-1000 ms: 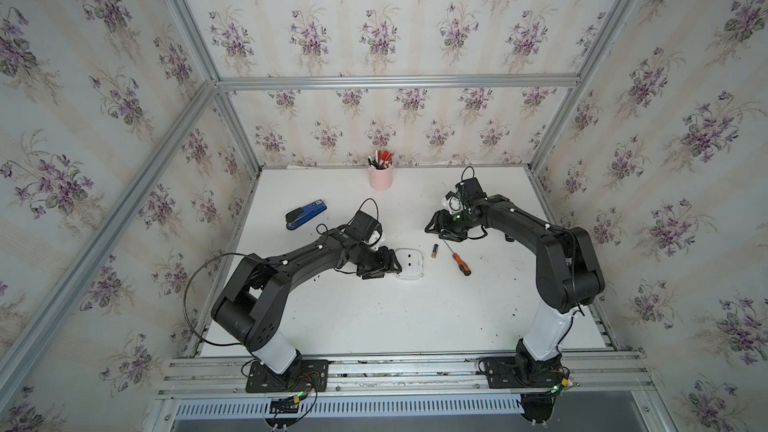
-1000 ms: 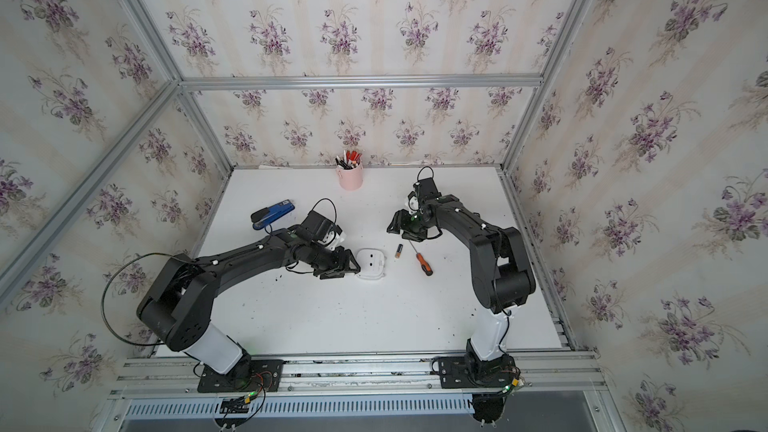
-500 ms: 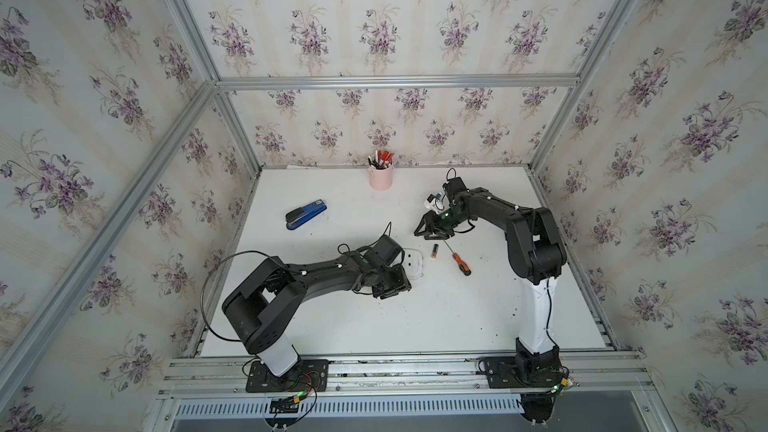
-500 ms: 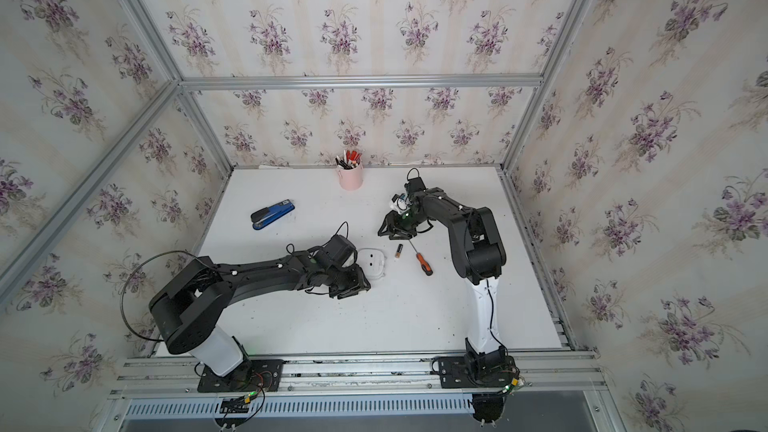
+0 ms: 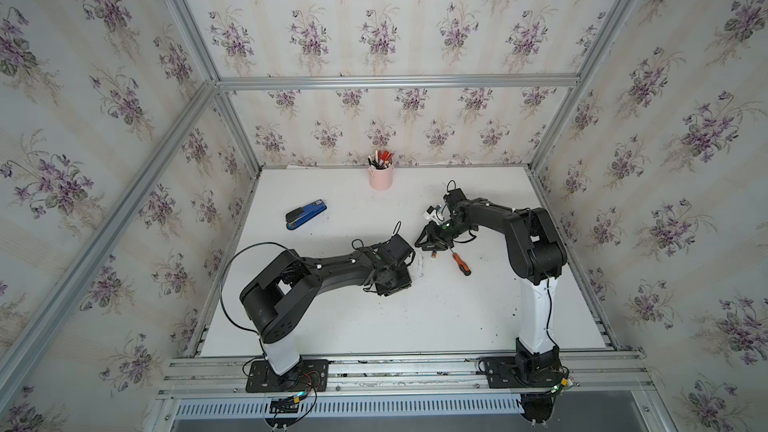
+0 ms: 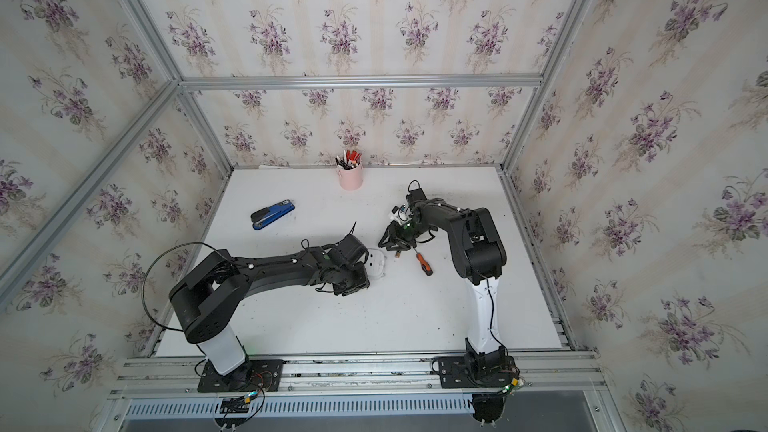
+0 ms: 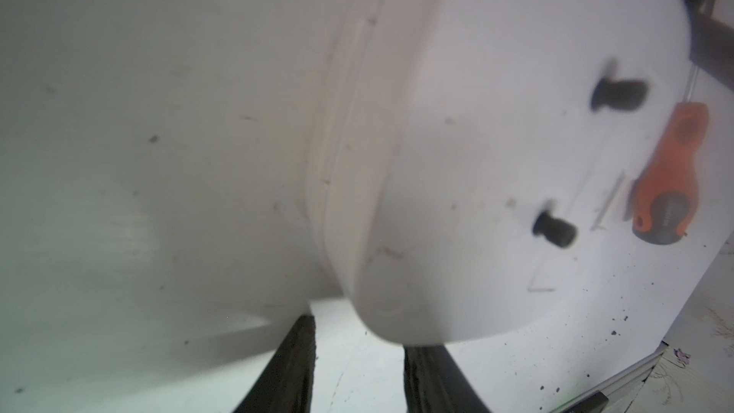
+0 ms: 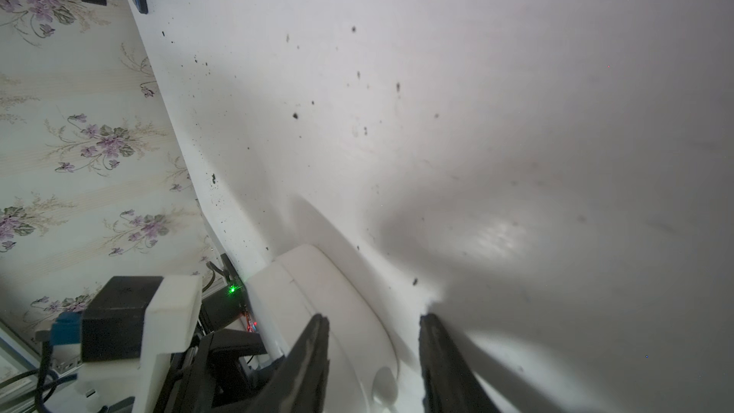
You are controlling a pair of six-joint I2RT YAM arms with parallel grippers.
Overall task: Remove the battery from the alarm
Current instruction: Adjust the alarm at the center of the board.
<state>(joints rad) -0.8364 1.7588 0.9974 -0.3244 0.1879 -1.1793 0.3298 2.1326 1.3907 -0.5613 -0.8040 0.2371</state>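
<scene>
Left claw [image 7: 357, 335] sits astride alarm [image 7: 496, 152] edge, part-spread; pinch cannot be told. Right claw [image 8: 373, 323] stands spread, empty, beside battery [image 5: 433, 256] on worktop [image 5: 415, 317].

white alarm [image 6: 376, 263], orange-handled screwdriver [image 6: 424, 263], pink cup [image 6: 350, 179]

Black jointed arms [image 5: 332, 272], white lower columns [image 5: 536, 313], looping black cables [image 5: 221, 284] (small green lights [image 5: 448, 226])
</scene>
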